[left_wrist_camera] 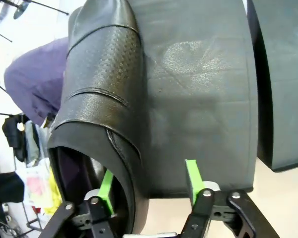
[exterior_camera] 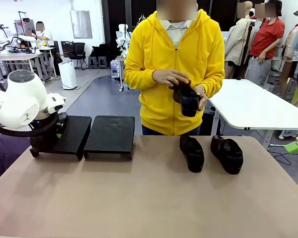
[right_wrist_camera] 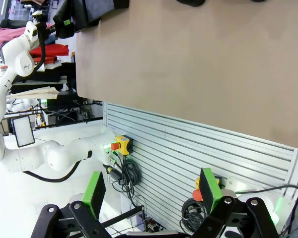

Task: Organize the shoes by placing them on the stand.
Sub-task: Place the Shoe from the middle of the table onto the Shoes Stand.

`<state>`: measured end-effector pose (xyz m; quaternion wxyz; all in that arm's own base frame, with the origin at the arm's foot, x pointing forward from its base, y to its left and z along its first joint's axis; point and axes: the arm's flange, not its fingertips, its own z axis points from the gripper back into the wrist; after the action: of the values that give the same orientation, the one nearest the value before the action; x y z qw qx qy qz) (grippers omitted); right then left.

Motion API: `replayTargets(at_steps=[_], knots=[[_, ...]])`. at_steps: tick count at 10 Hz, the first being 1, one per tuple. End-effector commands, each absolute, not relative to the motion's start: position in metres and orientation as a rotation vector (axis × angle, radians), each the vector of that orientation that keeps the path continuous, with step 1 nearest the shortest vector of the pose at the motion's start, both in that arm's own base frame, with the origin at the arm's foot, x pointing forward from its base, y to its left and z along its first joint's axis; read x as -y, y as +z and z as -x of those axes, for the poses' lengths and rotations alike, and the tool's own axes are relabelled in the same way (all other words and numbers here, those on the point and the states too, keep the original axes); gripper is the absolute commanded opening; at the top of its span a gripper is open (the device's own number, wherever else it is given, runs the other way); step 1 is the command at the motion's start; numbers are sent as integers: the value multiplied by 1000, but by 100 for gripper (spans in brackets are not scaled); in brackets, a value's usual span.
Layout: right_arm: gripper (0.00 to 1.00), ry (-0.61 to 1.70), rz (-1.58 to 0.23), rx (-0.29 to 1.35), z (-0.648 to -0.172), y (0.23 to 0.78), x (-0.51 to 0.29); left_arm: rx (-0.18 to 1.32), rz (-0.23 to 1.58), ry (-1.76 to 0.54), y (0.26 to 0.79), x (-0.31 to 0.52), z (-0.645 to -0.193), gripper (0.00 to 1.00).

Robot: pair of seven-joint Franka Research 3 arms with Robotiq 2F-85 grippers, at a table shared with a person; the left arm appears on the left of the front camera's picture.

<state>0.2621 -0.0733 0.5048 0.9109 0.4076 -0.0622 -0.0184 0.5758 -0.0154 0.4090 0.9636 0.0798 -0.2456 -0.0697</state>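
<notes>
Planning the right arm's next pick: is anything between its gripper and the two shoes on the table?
Nothing visible. Bare table lies between the right gripper and the nearer shoe; the other shoe sits just beyond it.

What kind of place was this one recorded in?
Most likely a robotics lab or test hall, not a home or shop: a red emergency-stop button sits on a slatted metal panel with loose cables beside it, and a white work table and office chair stand farther back.
</notes>
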Motion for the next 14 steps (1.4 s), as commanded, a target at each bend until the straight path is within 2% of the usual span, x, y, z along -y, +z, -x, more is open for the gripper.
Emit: replayTargets(at_steps=[1, 2, 5, 6, 7, 8, 10, 13, 14], knots=[[100, -11, -837, 136, -262, 505, 78, 469, -115, -149, 428, 10, -580, 100], [100, -11, -837, 136, -262, 505, 78, 438, -109, -147, 443, 9, -577, 100], [100, -11, -837, 136, -262, 505, 78, 371, -106, -225, 536, 2, -546, 100], [100, -11, -837, 136, -262, 505, 78, 322, -64, -325, 570, 1, -529, 100], [100, -11, -837, 136, -262, 505, 78, 261, 73, -530, 598, 2, -507, 100], [100, -11, -837, 136, -262, 505, 78, 195, 174, -661, 617, 3, -473, 100], [100, -11, -837, 136, -262, 505, 78, 171, 213, -721, 620, 6, -383, 100], [100, -11, -837, 136, -262, 505, 78, 304, 142, -482, 587, 5, -229, 100], [100, -11, -837, 136, -262, 505, 78, 339, 164, -404, 579, -8, -204, 100]])
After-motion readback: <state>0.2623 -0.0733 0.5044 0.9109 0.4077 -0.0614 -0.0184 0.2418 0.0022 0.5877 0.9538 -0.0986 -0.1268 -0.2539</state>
